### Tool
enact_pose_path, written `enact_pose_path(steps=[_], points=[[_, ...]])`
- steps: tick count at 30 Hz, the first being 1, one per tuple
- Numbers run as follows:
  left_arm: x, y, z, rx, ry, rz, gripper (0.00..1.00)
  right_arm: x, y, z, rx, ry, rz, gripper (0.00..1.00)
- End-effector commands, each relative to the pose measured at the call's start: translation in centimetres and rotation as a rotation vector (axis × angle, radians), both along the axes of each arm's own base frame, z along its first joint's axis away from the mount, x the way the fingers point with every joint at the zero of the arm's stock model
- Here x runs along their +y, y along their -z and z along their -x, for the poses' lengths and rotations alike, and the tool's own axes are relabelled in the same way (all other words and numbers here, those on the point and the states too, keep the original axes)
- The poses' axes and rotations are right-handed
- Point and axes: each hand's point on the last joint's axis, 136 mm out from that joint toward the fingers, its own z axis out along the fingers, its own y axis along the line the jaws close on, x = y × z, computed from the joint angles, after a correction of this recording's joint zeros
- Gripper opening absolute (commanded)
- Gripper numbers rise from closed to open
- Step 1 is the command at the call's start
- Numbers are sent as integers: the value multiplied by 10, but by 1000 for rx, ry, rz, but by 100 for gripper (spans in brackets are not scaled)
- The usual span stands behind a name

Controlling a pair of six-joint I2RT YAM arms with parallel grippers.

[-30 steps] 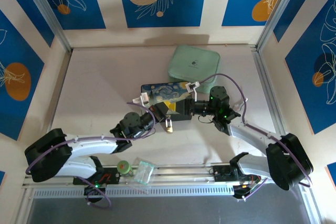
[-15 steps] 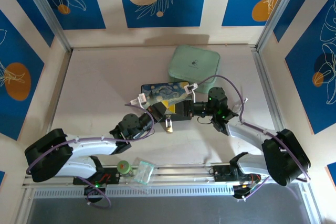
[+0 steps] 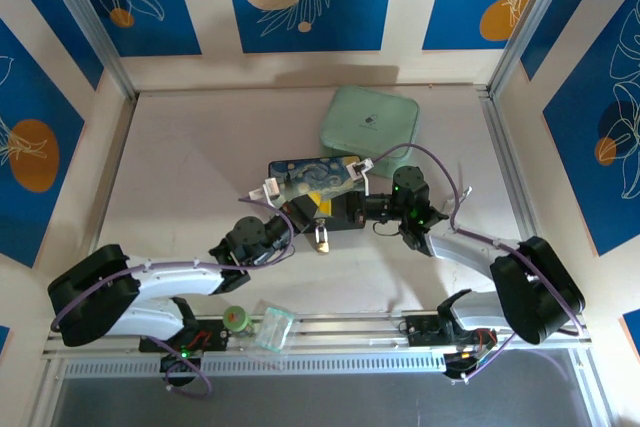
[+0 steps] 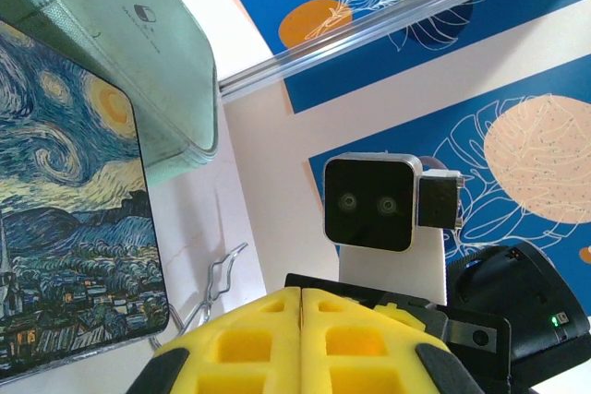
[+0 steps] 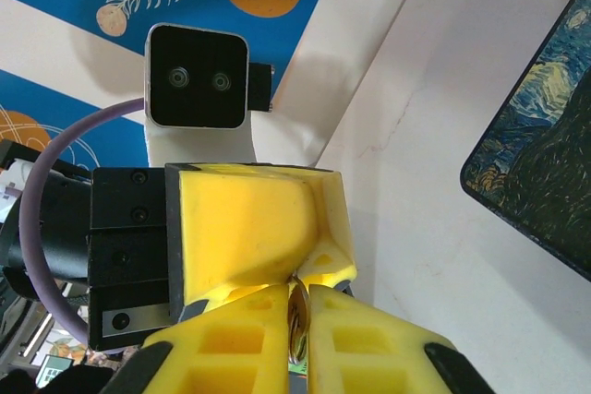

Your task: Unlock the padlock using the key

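Note:
In the right wrist view my right gripper point(image 5: 297, 294) is shut on the key point(image 5: 297, 331), a thin silvery metal piece held edge-on between the yellow pads. Its far end reaches the closed tips of my left gripper's fingers point(image 5: 247, 223) straight ahead. My left gripper point(image 4: 302, 291) is shut, and nothing shows between its pads. From above, both grippers point(image 3: 303, 215) point(image 3: 336, 209) meet tip to tip over the painted box point(image 3: 310, 176). A small brass-gold padlock point(image 3: 320, 238) shows just below that meeting point. How it is held is hidden.
The starry-night painted box point(image 4: 65, 228) lies by my left gripper, with looped silver wire rings point(image 4: 215, 285) beside it. A pale green case point(image 3: 370, 122) sits behind the box. A clear bag point(image 3: 272, 328) and a green-capped item point(image 3: 236, 318) rest on the near rail.
My right gripper's jaws have closed onto the key. The right arm has edged slightly left towards the left gripper. The left arm has stayed put.

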Motion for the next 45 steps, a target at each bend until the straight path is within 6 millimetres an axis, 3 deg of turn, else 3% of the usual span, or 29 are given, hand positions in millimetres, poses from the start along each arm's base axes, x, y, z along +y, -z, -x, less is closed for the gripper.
enact_pose_path(steps=[1,5,12,14,17,19,25,31,40,45], points=[[-2,-5,0,9,3,27,0,3,-9,4,-36,-29,-23,5],[7,3,-3,31,-40,-24,0,1,-2,5,-18,-25,-10,4],[21,4,-2,31,-70,-202,79,-8,16,4,42,2,37,3],[32,21,0,99,-92,-358,90,-14,28,2,77,34,81,3],[49,36,3,179,-113,-572,90,-24,46,0,109,82,156,3],[50,43,7,202,-97,-607,87,-30,54,2,128,97,172,3],[30,71,22,252,5,-642,67,-42,74,9,190,127,221,3],[7,102,31,283,113,-718,56,-62,94,18,203,197,347,3],[-27,128,23,213,204,-822,56,-76,107,29,214,217,408,2],[-30,149,25,230,200,-888,57,-79,109,31,223,225,406,2]])
